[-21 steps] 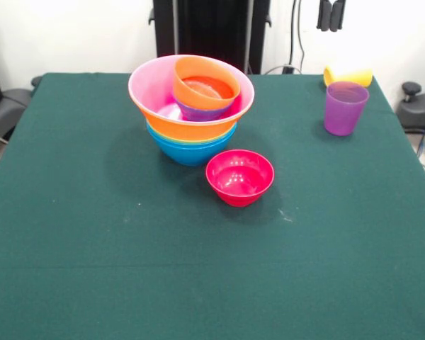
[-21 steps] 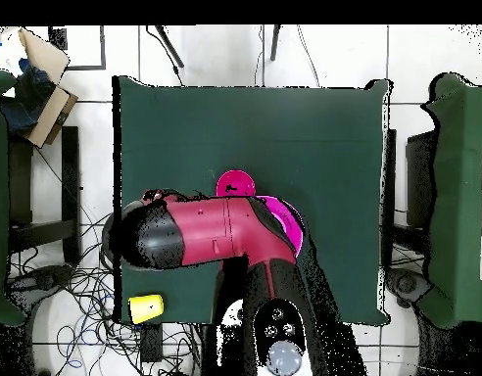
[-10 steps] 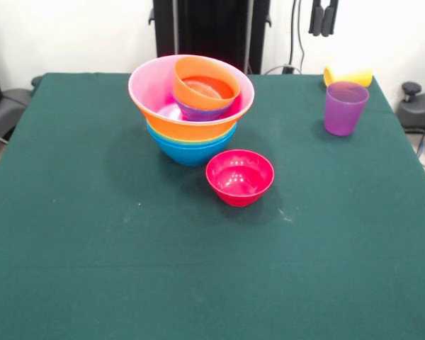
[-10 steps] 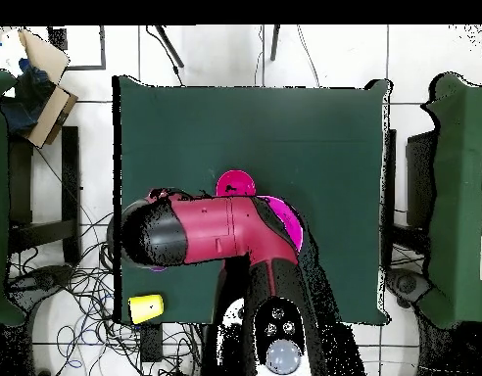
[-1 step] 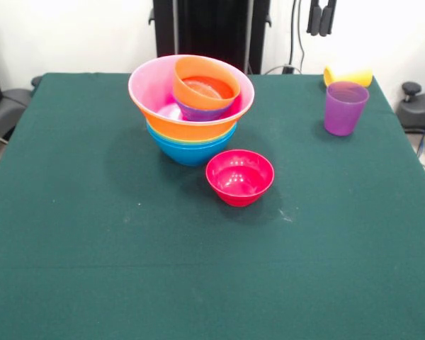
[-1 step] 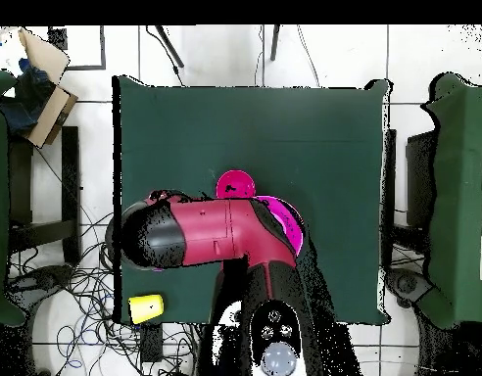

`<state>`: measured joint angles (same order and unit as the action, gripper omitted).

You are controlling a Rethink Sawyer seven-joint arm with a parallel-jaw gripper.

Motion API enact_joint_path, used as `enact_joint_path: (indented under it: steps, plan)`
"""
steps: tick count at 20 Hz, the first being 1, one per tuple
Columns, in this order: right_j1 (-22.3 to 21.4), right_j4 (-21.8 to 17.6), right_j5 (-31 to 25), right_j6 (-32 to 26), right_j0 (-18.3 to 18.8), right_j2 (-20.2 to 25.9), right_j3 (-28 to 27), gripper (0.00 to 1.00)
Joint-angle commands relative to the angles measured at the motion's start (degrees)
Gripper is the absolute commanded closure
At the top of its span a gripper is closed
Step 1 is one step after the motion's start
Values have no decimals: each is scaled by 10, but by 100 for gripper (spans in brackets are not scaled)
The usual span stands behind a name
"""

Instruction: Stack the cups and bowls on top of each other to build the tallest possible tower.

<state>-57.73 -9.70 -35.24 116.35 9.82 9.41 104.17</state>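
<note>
The tower [image 5: 191, 113] stands toward the far side of the green table [image 5: 92, 248]: a blue bowl at the base, the wide orange and pink bowls nested above it, and a small orange-red bowl tilted inside on top of a darker one. Three pieces are not yet on it — the crimson bowl [image 5: 239, 177] sits upright just in front of the tower, apart from it, while the purple cup [image 5: 344, 108] stands upright near the far right corner with the yellow cup [image 5: 348, 75] lying on its side just behind it. The gripper [image 5: 321, 18] hangs high at the top edge, above the cups and holding nothing; its two dark tips are closed together. By my reading the arm is between placements, and the next move calls for descending onto a loose piece — probably the purple cup beneath it.
</note>
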Motion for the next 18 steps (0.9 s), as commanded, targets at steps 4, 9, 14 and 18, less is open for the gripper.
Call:
enact_joint_path:
  steps: [4, 9, 14, 18]
  plan:
    - [6, 8, -35, 61, -15, -9, 6, 100]
    - [5, 14, -38, 51, -12, -9, 3, 100]
    - [25, 21, -9, 43, 0, 2, 7, 100]
    - [33, 19, -2, 35, 7, 5, 4, 100]
